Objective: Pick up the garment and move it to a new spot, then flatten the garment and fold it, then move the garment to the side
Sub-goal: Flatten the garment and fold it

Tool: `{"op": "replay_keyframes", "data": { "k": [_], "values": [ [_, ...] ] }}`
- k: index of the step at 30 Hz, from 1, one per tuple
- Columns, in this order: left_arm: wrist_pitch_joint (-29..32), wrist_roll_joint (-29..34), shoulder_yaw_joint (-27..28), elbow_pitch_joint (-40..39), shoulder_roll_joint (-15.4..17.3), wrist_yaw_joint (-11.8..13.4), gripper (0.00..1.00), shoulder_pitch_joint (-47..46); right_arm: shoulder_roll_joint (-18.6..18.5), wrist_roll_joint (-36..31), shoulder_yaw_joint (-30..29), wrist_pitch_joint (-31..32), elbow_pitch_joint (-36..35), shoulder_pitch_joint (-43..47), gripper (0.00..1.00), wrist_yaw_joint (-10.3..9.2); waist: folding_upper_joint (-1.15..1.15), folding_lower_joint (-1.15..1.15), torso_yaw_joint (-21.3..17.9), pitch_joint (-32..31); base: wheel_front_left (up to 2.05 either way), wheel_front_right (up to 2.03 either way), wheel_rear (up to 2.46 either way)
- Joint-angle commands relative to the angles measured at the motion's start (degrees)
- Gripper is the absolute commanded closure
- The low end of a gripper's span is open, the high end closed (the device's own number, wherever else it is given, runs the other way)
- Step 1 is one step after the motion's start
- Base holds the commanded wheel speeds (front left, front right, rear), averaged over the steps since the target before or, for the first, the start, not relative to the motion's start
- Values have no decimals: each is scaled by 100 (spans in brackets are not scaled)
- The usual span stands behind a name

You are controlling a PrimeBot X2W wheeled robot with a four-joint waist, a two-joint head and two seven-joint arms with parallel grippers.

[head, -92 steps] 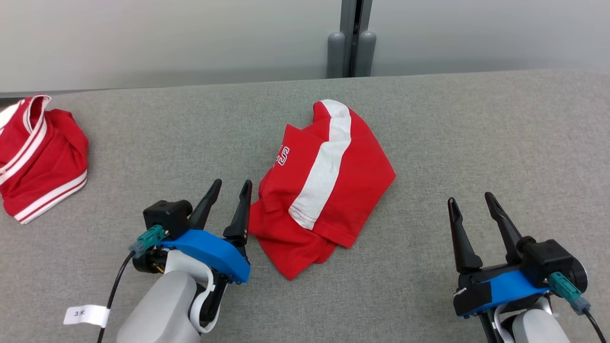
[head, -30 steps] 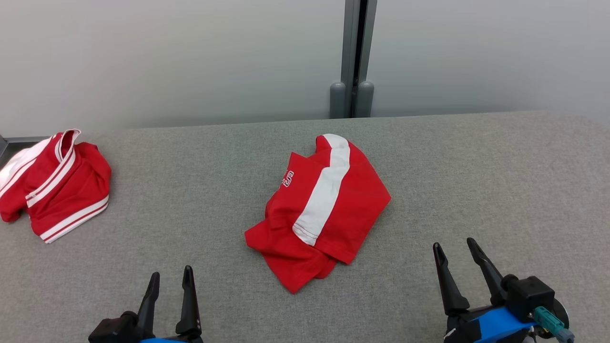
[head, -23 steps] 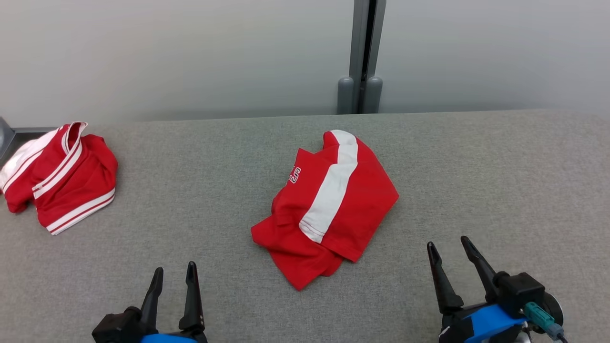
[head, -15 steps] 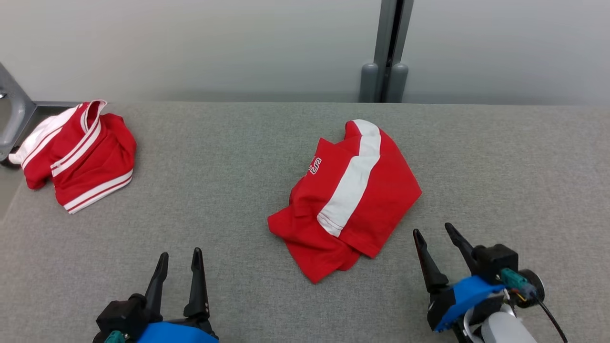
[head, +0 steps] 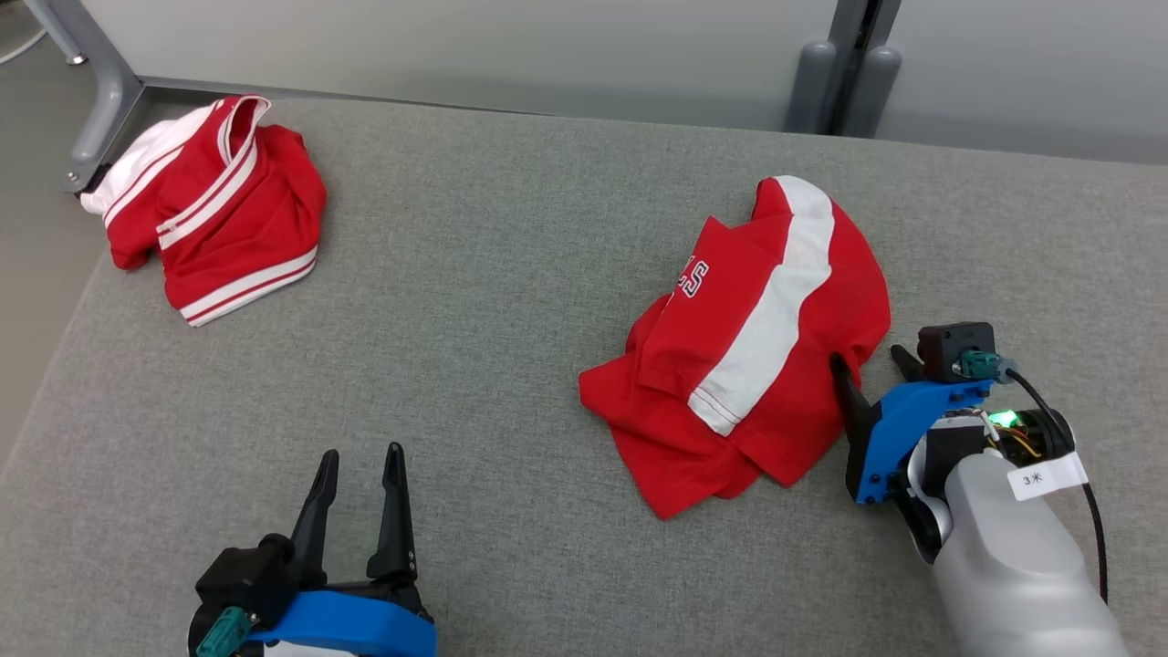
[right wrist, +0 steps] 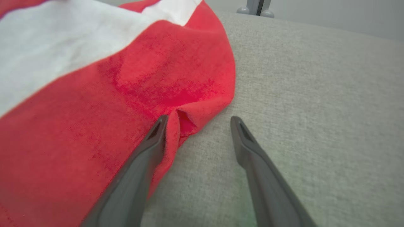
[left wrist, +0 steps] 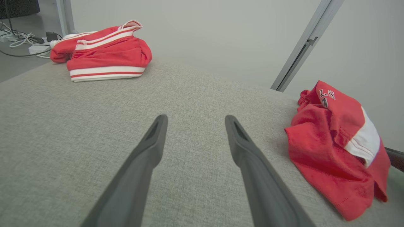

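Grey fabric tabletop [head: 493, 274], pale wall [head: 456, 41] behind, crumpled red garment [head: 803, 401]

Grey woven cloth covers the worktop [head: 511, 274], matt and coarse, the weave plain to see up close. The garment [head: 744, 351] is soft red cloth with a white band, matt all over and faintly fuzzy, with neat stitching at the hem. The second garment [head: 214, 205] is the same matt red cloth with white striped trim. The fingers [left wrist: 252, 170] look like smooth, dark, matt plastic. The blue housing [head: 899, 420] is smooth plastic with a slight sheen, and the pale forearm [head: 1004, 557] looks satiny. The frame leg [head: 105, 91] is smooth grey metal.
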Motion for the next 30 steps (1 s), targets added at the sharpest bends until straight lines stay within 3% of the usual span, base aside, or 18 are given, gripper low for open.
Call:
{"op": "replay_keyframes", "data": {
  "k": [1,4,6,7,9,14,19,25,30],
  "values": [
    [-27,-21,-16,-4,-12,13,0,-118,-15,14,5,130,164,-184,0,1,0,-1,90,83,0,0,0],
    [-27,-58,-38,2,-16,28,0,-122,-16,256,126,263,483,-371,0,1,0,-1,128,111,0,0,0],
    [-27,-55,-43,3,-17,26,0,-125,-12,451,249,286,647,-463,55,1,0,-1,137,122,0,0,0],
    [-27,-63,-41,0,-19,34,0,-126,-12,506,313,268,707,-504,61,1,0,-1,137,127,0,0,0],
    [-27,-80,-38,-11,-19,53,0,-138,-11,583,424,171,771,-592,100,1,0,-1,132,136,0,0,0],
    [-27,-98,-58,-29,-20,84,0,-140,-14,749,726,-229,776,-715,100,1,0,-1,85,126,0,0,0],
    [-27,-102,-58,-18,-21,105,0,-94,-14,1139,1469,-736,442,-390,100,1,0,-1,-5,49,0,0,0],
    [-27,-66,30,-41,-20,120,0,-10,-15,1793,2587,-912,-597,374,100,1,0,-1,-184,-106,0,0,0],
    [-27,-23,137,-83,-20,119,0,16,-15,2208,3480,-680,-1739,1066,100,1,0,-1,-313,-225,0,0,0]
  ]
}}
